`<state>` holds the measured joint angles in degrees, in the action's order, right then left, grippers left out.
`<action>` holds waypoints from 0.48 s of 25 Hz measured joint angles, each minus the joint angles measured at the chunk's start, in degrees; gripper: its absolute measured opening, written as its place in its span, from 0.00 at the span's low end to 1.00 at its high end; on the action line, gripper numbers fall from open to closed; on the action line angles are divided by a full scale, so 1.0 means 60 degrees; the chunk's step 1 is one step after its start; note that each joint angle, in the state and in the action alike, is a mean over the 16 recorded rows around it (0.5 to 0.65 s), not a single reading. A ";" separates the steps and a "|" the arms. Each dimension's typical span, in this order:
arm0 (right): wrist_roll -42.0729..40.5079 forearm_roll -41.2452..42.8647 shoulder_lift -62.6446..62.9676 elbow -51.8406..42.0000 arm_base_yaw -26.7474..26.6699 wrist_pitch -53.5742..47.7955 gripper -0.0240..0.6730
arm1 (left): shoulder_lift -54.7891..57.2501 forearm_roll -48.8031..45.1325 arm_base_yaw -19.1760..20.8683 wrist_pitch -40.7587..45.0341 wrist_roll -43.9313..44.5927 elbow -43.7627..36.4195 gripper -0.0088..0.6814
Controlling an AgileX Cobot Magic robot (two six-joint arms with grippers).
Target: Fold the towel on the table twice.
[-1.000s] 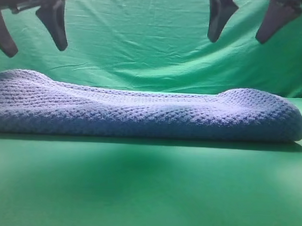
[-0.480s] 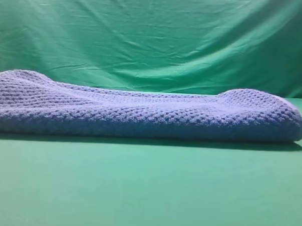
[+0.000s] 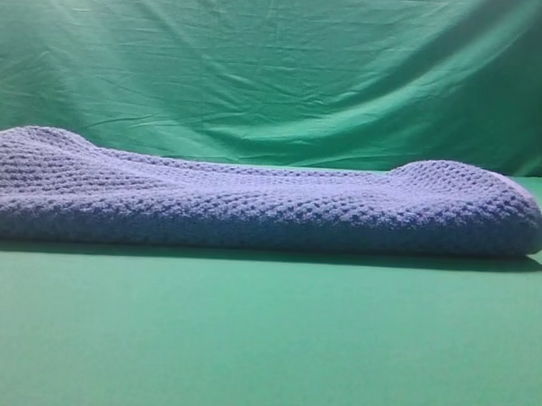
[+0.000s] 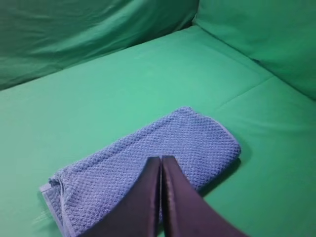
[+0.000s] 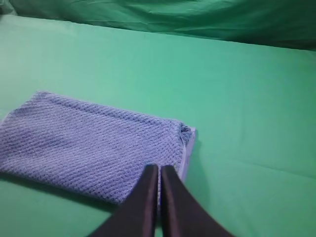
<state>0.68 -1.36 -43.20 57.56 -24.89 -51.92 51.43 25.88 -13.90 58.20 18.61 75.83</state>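
Note:
The blue-grey waffle-weave towel [image 3: 253, 202] lies folded in a thick flat bundle across the green table [image 3: 265, 338]. From above it shows as a folded rectangle in the left wrist view [image 4: 148, 163] and in the right wrist view [image 5: 89, 148]. My left gripper [image 4: 161, 160] hangs high above the towel, jaws pressed together, holding nothing. The right gripper [image 5: 159, 170] is likewise shut and empty above the towel's near edge. Neither gripper appears in the exterior high view.
A wrinkled green backdrop cloth [image 3: 277, 68] hangs behind the table. It also rises along the table's far side and corner in the left wrist view [image 4: 256, 34]. Bare table surface surrounds the towel.
One second ago both grippers hung open at the top of the exterior high view. They have since risen out of that view and shut. The towel has not moved.

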 joint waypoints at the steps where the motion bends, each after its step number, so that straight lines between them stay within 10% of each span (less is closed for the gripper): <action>1: -0.0090 -0.0080 0.0311 -0.0240 0.0000 0.0025 0.03 | -0.0350 0.0029 0.0000 0.0090 0.0030 -0.0076 0.01; 12: -0.1244 -0.0946 0.2510 -0.2331 0.0000 0.0483 0.03 | -0.4248 0.0063 0.0000 -0.0850 -0.0211 -0.3099 0.01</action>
<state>-6.78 -7.04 -28.14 43.58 -24.89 -49.02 25.94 26.26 -13.90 53.10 17.34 57.24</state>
